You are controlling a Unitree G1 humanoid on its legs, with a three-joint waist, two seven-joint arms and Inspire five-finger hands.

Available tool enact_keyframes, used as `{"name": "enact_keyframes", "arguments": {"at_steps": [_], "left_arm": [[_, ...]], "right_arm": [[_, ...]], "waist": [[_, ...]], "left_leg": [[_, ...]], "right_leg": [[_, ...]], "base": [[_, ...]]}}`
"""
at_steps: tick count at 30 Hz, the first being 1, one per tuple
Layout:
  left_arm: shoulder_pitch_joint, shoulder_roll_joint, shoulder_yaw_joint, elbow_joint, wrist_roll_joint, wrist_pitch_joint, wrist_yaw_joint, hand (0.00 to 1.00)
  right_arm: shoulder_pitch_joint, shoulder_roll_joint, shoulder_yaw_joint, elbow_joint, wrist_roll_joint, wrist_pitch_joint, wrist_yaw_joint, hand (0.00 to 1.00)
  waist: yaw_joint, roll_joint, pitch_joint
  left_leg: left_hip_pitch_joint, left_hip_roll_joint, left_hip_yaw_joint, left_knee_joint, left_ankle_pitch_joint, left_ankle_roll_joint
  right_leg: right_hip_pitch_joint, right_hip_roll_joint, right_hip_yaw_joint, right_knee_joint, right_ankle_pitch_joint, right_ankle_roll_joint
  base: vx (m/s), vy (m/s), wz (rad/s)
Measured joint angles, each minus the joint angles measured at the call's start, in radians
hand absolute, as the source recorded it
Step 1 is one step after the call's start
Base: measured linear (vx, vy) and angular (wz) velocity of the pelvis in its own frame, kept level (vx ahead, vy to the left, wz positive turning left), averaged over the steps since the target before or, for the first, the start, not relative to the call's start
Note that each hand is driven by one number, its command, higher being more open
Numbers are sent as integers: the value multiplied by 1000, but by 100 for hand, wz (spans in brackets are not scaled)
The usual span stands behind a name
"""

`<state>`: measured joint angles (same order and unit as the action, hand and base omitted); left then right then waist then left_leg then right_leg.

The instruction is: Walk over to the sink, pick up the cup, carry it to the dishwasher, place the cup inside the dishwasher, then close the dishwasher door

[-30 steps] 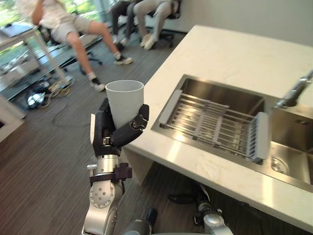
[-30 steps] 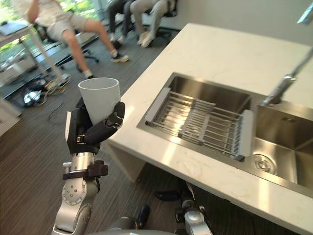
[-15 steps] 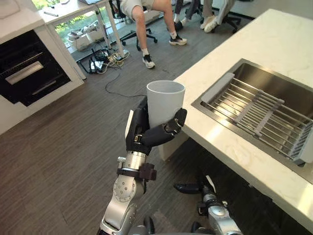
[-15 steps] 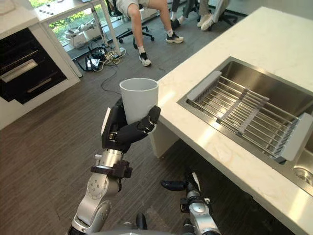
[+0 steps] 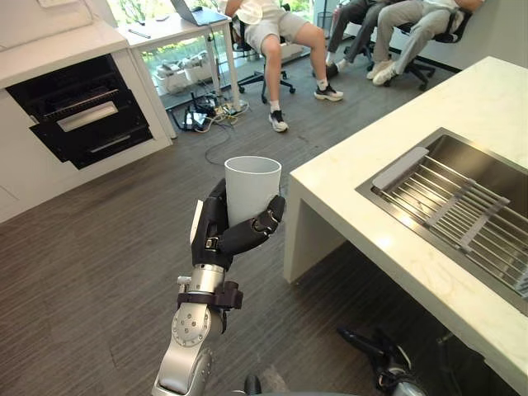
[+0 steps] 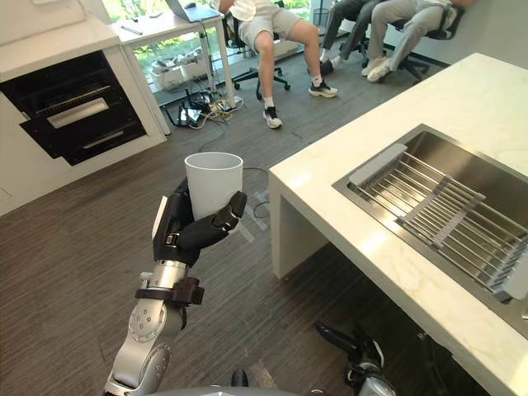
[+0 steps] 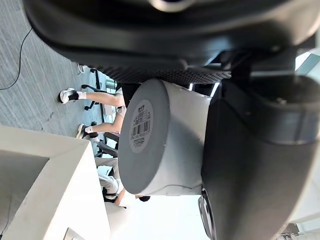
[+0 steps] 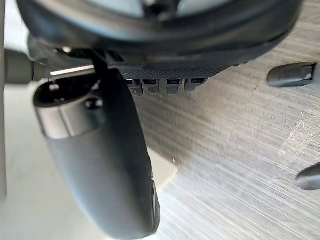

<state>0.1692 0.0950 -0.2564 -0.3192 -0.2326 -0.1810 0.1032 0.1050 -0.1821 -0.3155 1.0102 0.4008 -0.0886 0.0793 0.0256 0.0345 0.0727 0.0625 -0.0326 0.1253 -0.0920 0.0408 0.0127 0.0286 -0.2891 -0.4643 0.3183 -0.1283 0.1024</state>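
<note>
My left hand (image 5: pixel 216 235) is shut on a plain white cup (image 5: pixel 252 188) and holds it upright over the dark wood floor, left of the counter's corner. The left wrist view shows the cup's base and side (image 7: pixel 165 140) with the thumb (image 7: pixel 250 165) wrapped round it. A dark built-in dishwasher (image 5: pixel 82 115) with a silver handle bar sits in the white cabinet at the far left. At the right, the steel sink (image 5: pixel 462 206) with a wire rack is set into the pale counter (image 5: pixel 346 198). My right hand (image 6: pixel 346 342) hangs low by the counter's front, fingers straight.
Several people sit on office chairs (image 5: pixel 280 33) at the back. A white desk (image 5: pixel 177 29) with a laptop stands beside them, and cables and a power strip (image 5: pixel 202 111) lie on the floor under it. Open floor (image 5: pixel 99 231) lies between me and the cabinet.
The whole view has swung left: the sink slid to the right edge and the dark dishwasher came further into view. The left hand kept hold of the upright cup.
</note>
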Motion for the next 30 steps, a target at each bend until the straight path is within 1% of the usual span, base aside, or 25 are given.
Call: {"name": "enact_keyframes", "arguments": {"at_steps": [1, 2, 3, 4, 5, 6, 7, 9, 10, 11, 12, 13, 14, 15, 16, 17, 18, 19, 20, 21, 22, 23, 24, 26, 30], "left_arm": [[5, 8, 1, -10, 1, -1, -4, 0], [13, 19, 5, -22, 1, -1, -6, 0], [28, 28, 17, -45, 1, 0, -13, 0], [37, 34, 21, -58, 1, 0, -17, 0], [67, 38, 31, -79, 0, -9, -19, 0], [75, 38, 36, -75, -5, -23, -9, 0], [75, 38, 34, -70, -5, -24, 7, 0], [74, 29, 34, -67, -2, -20, 30, 0], [73, 29, 31, -70, 9, -20, 45, 0], [70, 26, 27, -70, 20, -20, 50, 0], [64, 21, 15, -73, 26, -20, 54, 0], [61, 14, 9, -73, 28, -20, 54, 0], [70, -27, -21, -73, 27, -15, 57, 0], [61, -54, -42, -81, 27, -15, 56, 0], [58, -68, -47, -86, 26, -15, 55, 0], [49, -90, -47, -87, 18, -15, 55, 0], [46, -98, -46, -90, 15, -15, 58, 0], [46, -98, -45, -96, 14, -15, 63, 0], [43, -97, -46, -120, 7, -18, 65, 0], [34, -97, -46, -128, 0, -22, 63, 0], [26, -98, -46, -129, -3, -22, 63, 0], [8, -99, -46, -129, -5, -22, 63, 0], [-5, -81, -47, -129, -5, -23, 59, 0], [-14, -53, -39, -111, -5, -23, 59, 0], [-7, -38, -30, -61, -5, -15, 56, 0]], "right_arm": [[16, -14, -33, 1, 0, 8, 17, 100], [24, -18, -59, -6, 3, 16, 30, 100], [18, -23, -75, -49, 34, 55, 31, 100], [18, -28, -53, -92, 51, 66, 28, 100], [17, -35, 64, -192, 48, 55, -18, 100], [22, -30, 149, -287, 40, 3, -42, 100], [21, -17, 162, -332, 47, -14, -36, 100], [58, 85, 214, -542, -153, -30, -78, 100], [93, 124, 255, -609, -257, -40, -100, 100], [107, 140, 269, -624, -301, -46, -105, 100], [120, 158, 286, -622, -344, -47, -114, 100], [128, 165, 290, -611, -365, -42, -116, 100], [141, 166, 291, -566, -393, -10, -132, 100], [140, 159, 292, -542, -393, 9, -144, 100], [139, 155, 295, -540, -393, 18, -145, 100], [142, 151, 304, -537, -383, 22, -144, 100], [144, 152, 314, -537, -383, 22, -143, 100], [142, 152, 323, -538, -378, 21, -143, 100], [136, 154, 327, -544, -343, 8, -143, 100], [127, 150, 323, -544, -328, -2, -144, 100], [119, 145, 320, -542, -312, -4, -144, 100], [98, 131, 319, -521, -302, -8, -142, 100], [78, 125, 318, -492, -288, -12, -139, 100], [72, 133, 317, -457, -267, -15, -130, 100], [90, 138, 320, -379, -267, -13, -117, 100]], "waist": [[2, -4, 1], [0, -14, -1], [-10, -25, 4], [-18, -19, 4], [-28, -11, 7], [-19, -18, 11], [-17, -21, 12], [-43, -28, 20], [-57, -32, 19], [-62, -38, 16], [-63, -59, 11], [-66, -73, 7], [-54, -22, -10], [-36, 15, -7], [-28, 28, -3], [-22, 37, 4], [-18, 32, 8], [-16, 26, 12], [-9, 17, 17], [-8, 18, 17], [-9, 18, 16], [-11, 19, 15], [-11, 0, 15], [-11, -34, 17], [-13, -35, 17]], "left_leg": [[16, -13, -20, 1, -6, 9], [20, -25, -47, 6, -10, 18], [22, -37, -93, 23, -17, 38], [23, -37, -117, 30, -18, 49], [16, -21, -148, 38, -24, 65], [1, -5, -163, 66, -41, 80], [-5, 1, -179, 79, -47, 82], [-20, 8, -275, 138, -86, 73], [-33, -4, -338, 176, -112, 58], [-43, -18, -371, 203, -127, 47], [-53, -51, -421, 240, -153, 29], [-56, -71, -451, 268, -176, 29], [-96, -35, -464, 344, -221, 19], [-135, -1, -401, 410, -240, -19], [-151, 12, -365, 439, -246, -30], [-178, 34, -286, 510, -252, -39], [-192, 57, -209, 572, -252, -39], [-201, 74, -157, 610, -254, -39], [-217, 130, -30, 651, -290, -22], [-224, 163, 28, 626, -296, -18], [-227, 179, 58, 585, -284, -17], [-220, 187, 87, 515, -251, -29], [-188, 160, 96, 445, -234, -31], [-164, 116, 95, 370, -195, -21], [-129, 77, 79, 298, -166, -15]], "right_leg": [[-47, -41, 32, 147, -5, -22], [-78, -65, 74, 240, 4, -46], [-129, -78, 147, 364, 49, -91], [-163, -77, 186, 425, 79, -105], [-218, -24, 268, 443, -18, -82], [-257, 60, 358, 394, -75, -74], [-266, 97, 393, 356, -86, -67], [-280, 212, 506, 198, -84, -62], [-274, 245, 546, 127, -77, -53], [-267, 247, 559, 84, -72, -54], [-250, 235, 571, 27, -53, -63], [-239, 220, 564, 27, 9, -54], [-210, 220, 466, 13, -7, -69], [-181, 232, 409, -9, -9, -75], [-162, 238, 384, -25, -8, -77], [-119, 245, 338, -52, -8, -78], [-80, 252, 316, -74, -8, -78], [-54, 256, 305, -89, -7, -78], [-5, 266, 280, -123, -9, -92], [5, 270, 267, -131, -13, -99], [6, 271, 260, -131, -15, -102], [6, 270, 250, -133, -19, -99], [5, 253, 251, -141, -21, -94], [11, 225, 254, -166, -21, -87], [36, 206, 255, -194, -14, -77]], "base": [[75, 103, 54], [84, 103, 81], [112, 76, 84], [146, 36, 94], [167, 28, 71], [133, 7, 62], [106, -37, 70], [154, -161, 135], [152, -182, 154], [182, -229, 159], [137, -167, 131], [263, -282, 180], [363, -281, 176], [364, -249, 162], [332, -192, 123], [222, -134, 95], [166, -102, 84], [162, -98, 64], [138, -71, 52], [138, -71, 46], [86, 3, 35], [95, 94, 28], [109, 112, 25], [76, 100, 22], [39, 59, 19]]}}
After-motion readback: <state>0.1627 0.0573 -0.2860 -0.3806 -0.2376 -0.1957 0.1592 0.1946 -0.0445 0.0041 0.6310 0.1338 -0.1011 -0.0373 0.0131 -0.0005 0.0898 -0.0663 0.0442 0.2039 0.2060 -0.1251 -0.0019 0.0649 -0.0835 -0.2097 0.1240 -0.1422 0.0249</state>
